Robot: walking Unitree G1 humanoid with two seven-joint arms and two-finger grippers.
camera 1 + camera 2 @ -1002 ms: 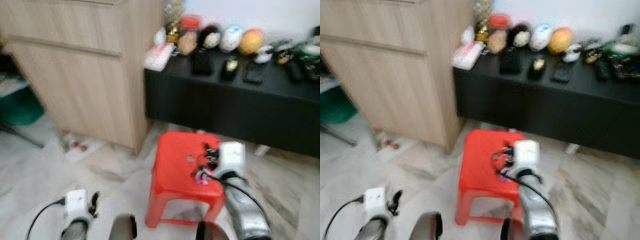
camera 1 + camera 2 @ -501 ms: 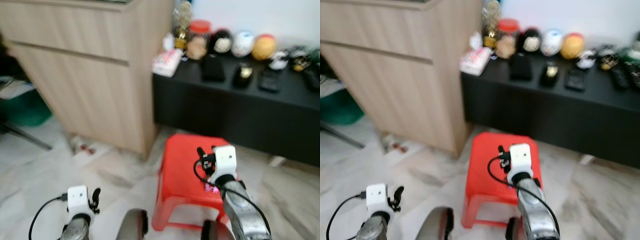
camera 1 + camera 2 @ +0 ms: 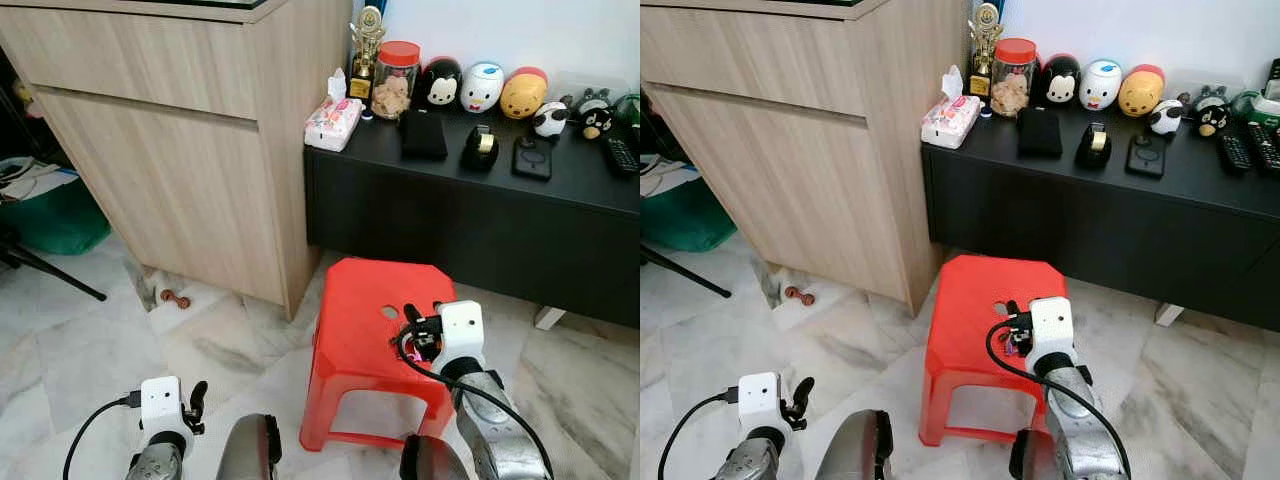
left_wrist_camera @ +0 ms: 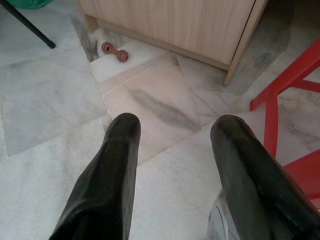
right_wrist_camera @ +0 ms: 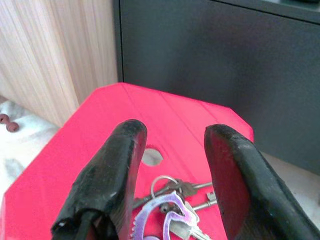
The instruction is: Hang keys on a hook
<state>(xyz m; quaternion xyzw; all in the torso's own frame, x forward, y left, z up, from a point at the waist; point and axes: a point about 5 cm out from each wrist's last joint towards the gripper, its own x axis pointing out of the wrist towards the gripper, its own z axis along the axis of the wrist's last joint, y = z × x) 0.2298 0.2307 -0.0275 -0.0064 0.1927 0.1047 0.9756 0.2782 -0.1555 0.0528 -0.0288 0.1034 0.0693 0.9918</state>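
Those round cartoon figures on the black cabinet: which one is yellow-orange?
The bear-faced figure, rightmost of the three big round ones. The mouse figure is black and the middle figure is white with blue.

Both eye views look forward and down from head height, sharing the red stool [image 3: 375,345] and black cabinet [image 3: 1110,215]. The right wrist view sits close above that stool; the left wrist view faces the marble floor [image 4: 60,115].

Even, soft daylight lit all views sharply without blur or glare, leaving faint shadows on the marble floor [image 4: 60,105] ahead of the left end effector [image 4: 175,135] and under the red stool [image 3: 375,330].
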